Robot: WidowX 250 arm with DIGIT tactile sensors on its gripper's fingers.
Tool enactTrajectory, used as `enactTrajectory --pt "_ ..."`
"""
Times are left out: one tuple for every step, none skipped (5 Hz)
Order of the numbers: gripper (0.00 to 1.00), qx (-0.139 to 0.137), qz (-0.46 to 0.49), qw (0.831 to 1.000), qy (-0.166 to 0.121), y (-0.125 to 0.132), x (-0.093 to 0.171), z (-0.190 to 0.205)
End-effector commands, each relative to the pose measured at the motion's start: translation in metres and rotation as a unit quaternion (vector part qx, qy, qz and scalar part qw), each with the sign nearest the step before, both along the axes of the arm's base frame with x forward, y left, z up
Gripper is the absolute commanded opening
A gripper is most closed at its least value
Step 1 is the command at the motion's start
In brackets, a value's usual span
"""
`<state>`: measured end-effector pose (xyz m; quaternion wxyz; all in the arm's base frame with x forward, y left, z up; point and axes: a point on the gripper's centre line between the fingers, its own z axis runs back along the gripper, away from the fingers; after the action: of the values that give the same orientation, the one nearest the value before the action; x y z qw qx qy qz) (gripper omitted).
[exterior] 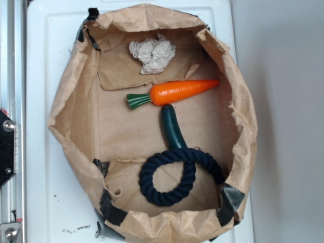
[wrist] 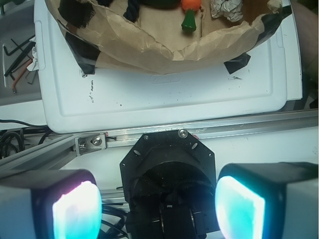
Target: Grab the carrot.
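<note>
The orange carrot (exterior: 185,91) with its green stem end (exterior: 138,101) lies across the floor of a brown paper bag (exterior: 68,106), its tip pointing right. In the wrist view only the carrot's stem end (wrist: 189,22) and a bit of orange show at the top edge, far from the gripper. My gripper (wrist: 158,206) is open, its two glowing cyan pads (wrist: 77,211) wide apart with nothing between them, hanging over the robot's black base outside the bag. The gripper does not show in the exterior view.
A dark green cucumber-like toy (exterior: 172,127) lies just below the carrot, and a dark blue rope ring (exterior: 169,174) overlaps its lower end. A crumpled white wad (exterior: 153,53) sits at the bag's far end. The bag rests on a white board (wrist: 164,94); an aluminium rail (wrist: 149,137) runs beside it.
</note>
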<state>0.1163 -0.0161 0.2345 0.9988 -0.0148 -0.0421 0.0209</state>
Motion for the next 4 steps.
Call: enactTrajectory --pt "1.00 0.000 0.000 1.000 0.000 0.000 0.000 0.000" --pt "1.00 0.007 0.017 1.000 0.007 0.000 0.050 -0.018" --pt "1.00 0.002 0.035 0.999 -0.010 0.006 0.088 -0.029" --pt "1.00 -0.005 0.033 0.999 -0.023 0.015 0.106 -0.039"
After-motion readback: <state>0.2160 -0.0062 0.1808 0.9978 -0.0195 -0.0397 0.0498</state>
